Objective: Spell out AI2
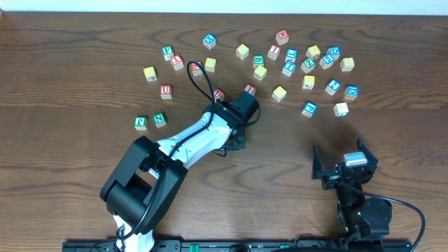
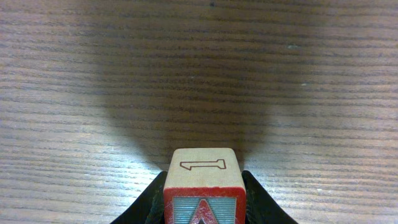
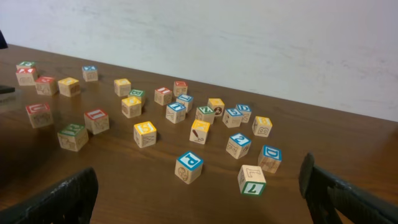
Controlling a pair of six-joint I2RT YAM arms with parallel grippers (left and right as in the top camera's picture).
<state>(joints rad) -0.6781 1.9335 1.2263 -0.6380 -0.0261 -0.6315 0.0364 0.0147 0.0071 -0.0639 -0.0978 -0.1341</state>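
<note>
Firmly clamps left gripper (image 2: 203, 202) on the red-edged A block (image 2: 203, 180).
Holds it over the table (image 2: 186, 62) near the middle, short of the scattered blocks (image 1: 280, 94); rests right gripper (image 1: 344, 164) apart, fingers spread wide.

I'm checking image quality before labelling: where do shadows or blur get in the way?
Left wrist: a broad dark shadow covers the table ahead of the sharp, gripped block. Right wrist: the right pincer shows as dark, soft shapes in the bottom corners. Overhead: even light, no strong glare.
</note>
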